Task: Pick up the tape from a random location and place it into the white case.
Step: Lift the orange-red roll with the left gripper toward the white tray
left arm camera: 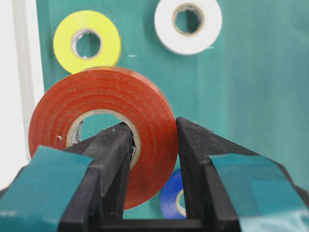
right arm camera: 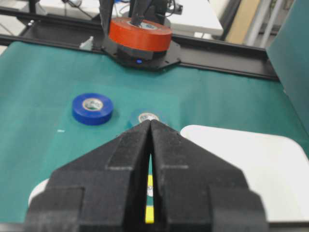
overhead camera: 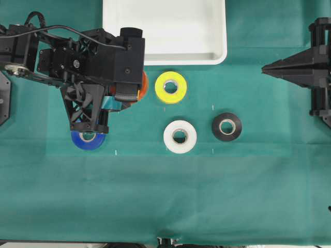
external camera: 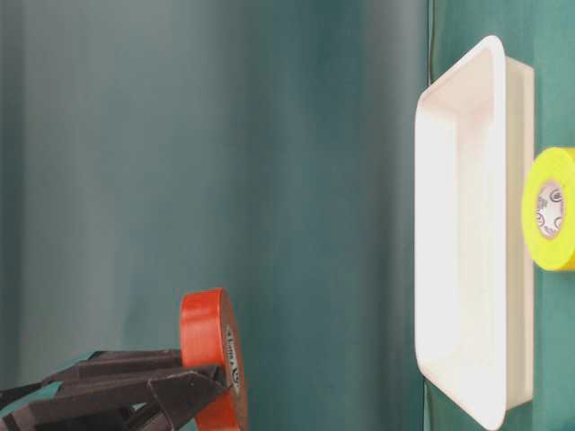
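Observation:
The orange-red tape [left arm camera: 101, 96] hangs in my left gripper [left arm camera: 152, 126], lifted off the cloth. One finger is inside its pale core and the other is against its outer face. From overhead only a sliver of the tape [overhead camera: 144, 85] shows under the left gripper [overhead camera: 135, 92], just below the white case's near left corner. The white case [overhead camera: 164, 31] lies at the top middle with nothing in it. At table level the tape [external camera: 214, 355] sits left of the case [external camera: 467, 233]. My right gripper [overhead camera: 266, 68] is shut and empty at the far right; its own view [right arm camera: 150, 122] shows the tape [right arm camera: 140, 34] held high.
A yellow roll [overhead camera: 170, 87] lies just below the case. A white roll [overhead camera: 180, 136] and a black roll [overhead camera: 226, 126] lie mid-table. A blue roll [overhead camera: 88, 139] lies under the left arm. Green cloth covers the table.

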`<state>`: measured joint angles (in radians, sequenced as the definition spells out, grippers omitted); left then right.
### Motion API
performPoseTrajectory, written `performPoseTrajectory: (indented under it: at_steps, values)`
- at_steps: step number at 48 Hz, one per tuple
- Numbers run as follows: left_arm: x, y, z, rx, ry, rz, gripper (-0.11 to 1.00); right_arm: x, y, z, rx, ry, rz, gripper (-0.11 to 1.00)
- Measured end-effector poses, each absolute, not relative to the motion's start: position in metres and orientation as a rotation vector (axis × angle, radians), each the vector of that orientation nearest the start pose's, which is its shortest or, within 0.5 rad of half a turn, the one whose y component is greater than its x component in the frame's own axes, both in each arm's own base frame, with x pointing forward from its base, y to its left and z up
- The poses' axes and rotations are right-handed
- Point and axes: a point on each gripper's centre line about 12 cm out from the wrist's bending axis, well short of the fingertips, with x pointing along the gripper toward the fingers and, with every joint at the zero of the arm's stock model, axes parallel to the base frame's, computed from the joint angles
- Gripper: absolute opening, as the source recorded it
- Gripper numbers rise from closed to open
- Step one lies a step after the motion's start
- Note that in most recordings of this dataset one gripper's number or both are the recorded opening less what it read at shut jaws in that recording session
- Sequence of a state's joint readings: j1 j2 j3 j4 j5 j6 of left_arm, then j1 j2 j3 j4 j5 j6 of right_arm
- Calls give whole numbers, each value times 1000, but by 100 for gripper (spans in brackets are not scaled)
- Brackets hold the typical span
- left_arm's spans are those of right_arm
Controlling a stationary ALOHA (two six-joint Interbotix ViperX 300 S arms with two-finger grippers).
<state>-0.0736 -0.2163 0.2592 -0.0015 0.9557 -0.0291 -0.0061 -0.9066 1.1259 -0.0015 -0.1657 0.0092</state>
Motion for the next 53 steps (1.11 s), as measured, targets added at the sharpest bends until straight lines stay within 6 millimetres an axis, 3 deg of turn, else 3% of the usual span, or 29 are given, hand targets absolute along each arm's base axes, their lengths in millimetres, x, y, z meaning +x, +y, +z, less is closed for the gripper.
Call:
performPoseTrajectory:
  at_steps: [33,39,53]
  values:
    - [357,-20,321,3,999,-38,24,212,-1,287,8,55,-6,0]
    - [357,-2,321,-19,997,8,24,212,-1,287,8,55,-6,0]
    - [347,60,328,-81,975,159,24,211,-1,287,8,57,-6,0]
